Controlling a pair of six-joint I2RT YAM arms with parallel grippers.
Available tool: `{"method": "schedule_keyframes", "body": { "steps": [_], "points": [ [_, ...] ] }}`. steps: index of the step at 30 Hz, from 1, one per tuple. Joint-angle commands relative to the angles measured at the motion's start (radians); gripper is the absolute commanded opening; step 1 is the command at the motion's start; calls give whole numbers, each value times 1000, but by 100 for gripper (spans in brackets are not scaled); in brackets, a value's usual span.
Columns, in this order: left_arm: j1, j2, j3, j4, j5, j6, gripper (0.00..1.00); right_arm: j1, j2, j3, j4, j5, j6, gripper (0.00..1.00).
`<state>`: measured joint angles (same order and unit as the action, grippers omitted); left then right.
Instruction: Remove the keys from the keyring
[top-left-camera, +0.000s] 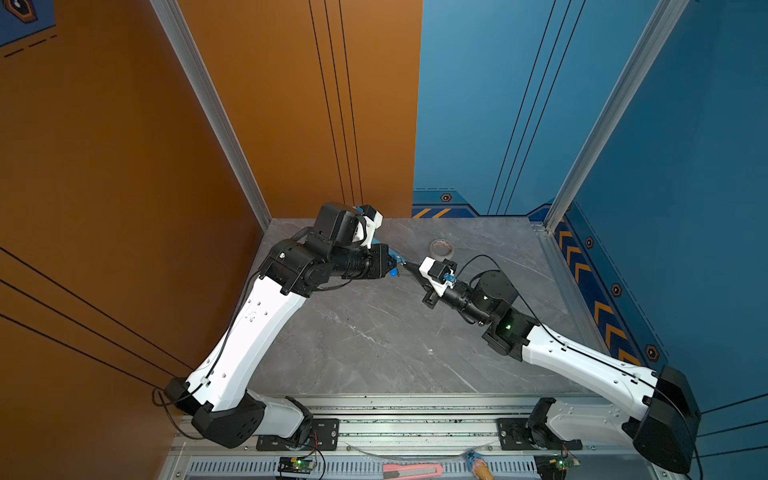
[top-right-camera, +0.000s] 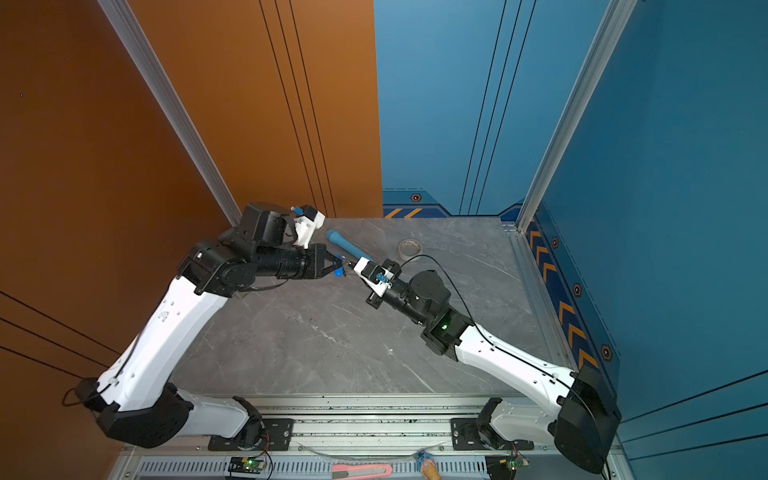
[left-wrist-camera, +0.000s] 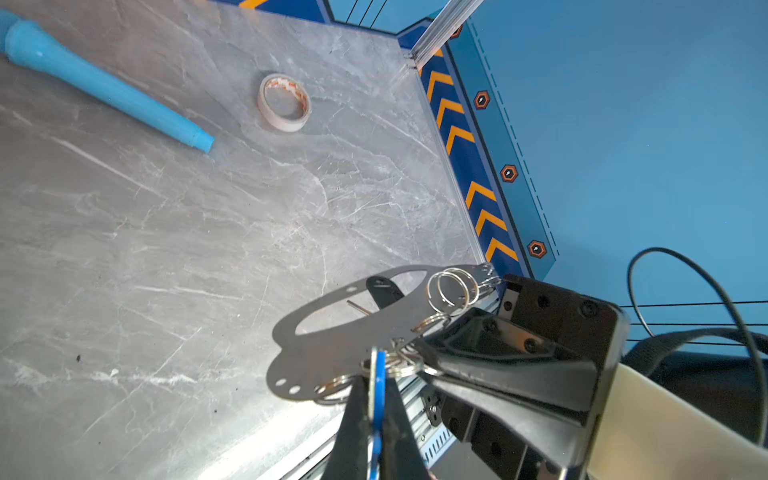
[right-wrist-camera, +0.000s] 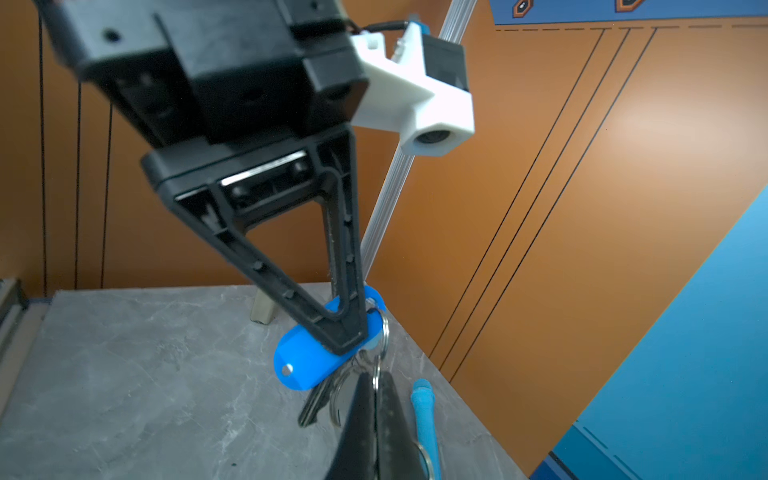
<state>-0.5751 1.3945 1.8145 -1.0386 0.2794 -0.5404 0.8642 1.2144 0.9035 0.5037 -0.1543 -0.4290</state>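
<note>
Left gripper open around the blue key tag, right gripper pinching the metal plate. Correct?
Not open: the left gripper is shut on the blue key tag, as the right wrist view shows. The right gripper does pinch the metal plate.

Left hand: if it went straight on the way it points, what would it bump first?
Probably the flat grey metal keyring plate, right ahead of the left hand; the right hand sits just behind.
</note>
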Motion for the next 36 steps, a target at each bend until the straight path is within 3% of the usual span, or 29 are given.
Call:
{"method": "schedule_keyframes", "body": {
  "steps": [1,3,8,16,23,25,31,36],
  "points": [
    [21,22,13,-65,-87,-8,0,59,-52,5,-35,69,-213,0],
    [22,30,7,-83,-76,-9,0,96,-58,2,-29,105,-267,0],
    [30,42,-4,-139,-92,-16,0,99,-70,-2,28,157,-239,0],
    [46,23,-32,-141,-81,-49,0,56,-67,-44,152,172,-5,0],
    [10,38,50,-141,-64,-45,0,28,-21,-108,226,147,199,0],
    [-2,44,78,-141,-59,-45,0,16,-1,-136,275,145,273,4],
    [-18,56,117,-141,-52,-40,0,11,35,-158,303,119,347,16],
    [-26,64,125,-150,-46,-22,0,11,51,-146,293,89,369,17]
  ]
}}
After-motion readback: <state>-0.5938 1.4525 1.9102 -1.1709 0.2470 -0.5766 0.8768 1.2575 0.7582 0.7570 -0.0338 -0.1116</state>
